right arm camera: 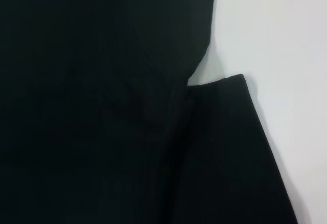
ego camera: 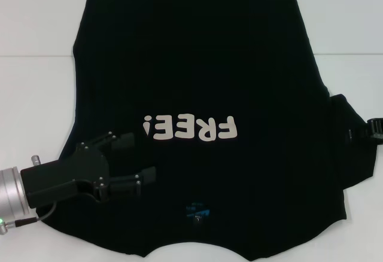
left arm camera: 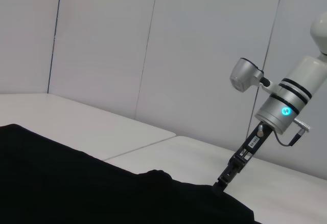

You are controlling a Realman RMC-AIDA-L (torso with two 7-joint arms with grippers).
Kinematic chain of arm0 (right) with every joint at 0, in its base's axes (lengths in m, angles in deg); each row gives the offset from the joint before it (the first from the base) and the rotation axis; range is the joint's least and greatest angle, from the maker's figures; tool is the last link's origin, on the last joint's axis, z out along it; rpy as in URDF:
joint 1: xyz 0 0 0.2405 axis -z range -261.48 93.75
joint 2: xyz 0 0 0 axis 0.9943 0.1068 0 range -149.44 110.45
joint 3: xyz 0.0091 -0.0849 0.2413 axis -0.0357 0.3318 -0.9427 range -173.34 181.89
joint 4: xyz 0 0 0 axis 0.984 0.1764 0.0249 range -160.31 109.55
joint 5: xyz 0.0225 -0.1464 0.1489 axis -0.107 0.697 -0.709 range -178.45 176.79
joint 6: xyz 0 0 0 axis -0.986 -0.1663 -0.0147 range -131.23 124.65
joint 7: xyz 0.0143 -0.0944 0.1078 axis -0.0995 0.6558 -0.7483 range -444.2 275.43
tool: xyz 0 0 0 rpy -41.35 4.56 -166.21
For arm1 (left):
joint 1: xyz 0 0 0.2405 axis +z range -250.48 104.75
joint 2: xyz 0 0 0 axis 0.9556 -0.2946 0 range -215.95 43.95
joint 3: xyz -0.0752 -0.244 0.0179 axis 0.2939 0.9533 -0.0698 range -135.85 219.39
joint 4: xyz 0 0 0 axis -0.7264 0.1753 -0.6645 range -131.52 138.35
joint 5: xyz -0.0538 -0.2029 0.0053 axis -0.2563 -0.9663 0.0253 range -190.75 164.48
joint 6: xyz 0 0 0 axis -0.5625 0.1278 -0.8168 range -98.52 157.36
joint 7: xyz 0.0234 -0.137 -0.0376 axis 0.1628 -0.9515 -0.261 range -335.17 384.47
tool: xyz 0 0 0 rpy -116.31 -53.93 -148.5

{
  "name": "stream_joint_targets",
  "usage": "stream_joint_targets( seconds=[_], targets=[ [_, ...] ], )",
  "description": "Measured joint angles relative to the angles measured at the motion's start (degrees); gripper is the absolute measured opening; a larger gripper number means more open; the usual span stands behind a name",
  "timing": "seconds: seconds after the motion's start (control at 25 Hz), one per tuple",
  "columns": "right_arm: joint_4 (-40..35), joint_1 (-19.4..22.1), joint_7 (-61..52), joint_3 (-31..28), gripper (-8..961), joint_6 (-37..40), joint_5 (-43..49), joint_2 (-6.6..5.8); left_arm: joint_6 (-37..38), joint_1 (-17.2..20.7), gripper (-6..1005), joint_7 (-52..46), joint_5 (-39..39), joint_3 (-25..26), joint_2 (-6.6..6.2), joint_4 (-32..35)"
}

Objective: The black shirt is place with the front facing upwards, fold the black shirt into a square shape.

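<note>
The black shirt [ego camera: 197,76] lies spread flat on the white table [ego camera: 36,88], front up, filling most of the head view. It is plain black with short sleeves. White "FREE!" lettering [ego camera: 190,128] runs across its chest, reading upside down from the robot's side, and a small blue label [ego camera: 197,211] sits at the neck, near the robot. The hem lies at the far side of the table.

The left gripper [ego camera: 142,157] sits over the shirt's near left part, where the sleeve would lie, its black fingers [ego camera: 122,140] spread apart and holding nothing. The lettering begins just past its fingertips, and the neck label lies off to the side of the open jaws, near but apart.

The right gripper [left arm camera: 220,184] is at the shirt's right sleeve [ego camera: 350,148], its tip down at the edge of the cloth; whether its jaws are closed or released cannot be told. The right wrist view shows the sleeve [right arm camera: 230,147] meeting the body of the shirt at the underarm, with bare white table beside it.
</note>
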Motion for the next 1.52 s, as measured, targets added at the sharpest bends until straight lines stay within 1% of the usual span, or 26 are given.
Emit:
stream_joint_targets(
  seconds=[0.28, 0.48, 0.68, 0.88, 1.04, 1.36, 1.44, 1.52],
  targets=[
    [0.0, -0.3, 0.0, 0.4, 855, 0.0, 0.1, 0.07, -0.1, -0.1, 950, 0.0, 0.0, 0.0, 0.0, 0.0],
    [0.0, -0.4, -0.1, 1.4, 646, 0.0, 0.2, 0.15, -0.1, -0.1, 950, 0.0, 0.0, 0.0, 0.0, 0.0],
    [-0.3, -0.4, -0.1, 1.3, 402, 0.1, 0.0, 0.15, -0.1, -0.1, 950, 0.0, 0.0, 0.0, 0.0, 0.0],
    [-0.6, 0.3, -0.5, 0.7, 309, 0.4, -0.5, -0.65, 0.0, -0.3, 950, 0.0, 0.0, 0.0, 0.0, 0.0],
    [-0.5, 0.6, -0.4, 0.3, 235, 0.4, -0.5, -0.83, 0.0, -0.5, 950, 0.0, 0.0, 0.0, 0.0, 0.0],
    [-0.5, 0.7, -0.2, 0.4, 459, -0.1, -0.4, -0.81, 0.0, -0.6, 949, 0.0, 0.0, 0.0, 0.0, 0.2],
    [-0.1, 0.7, -0.2, 0.7, 517, -0.8, -0.3, -0.62, 0.0, -0.6, 949, -0.1, 0.0, 0.0, 0.0, 0.2],
    [0.0, 0.6, -0.2, 0.8, 517, -1.1, -0.2, -0.49, 0.0, -0.6, 949, -0.1, 0.0, 0.0, 0.0, 0.2]
  ],
)
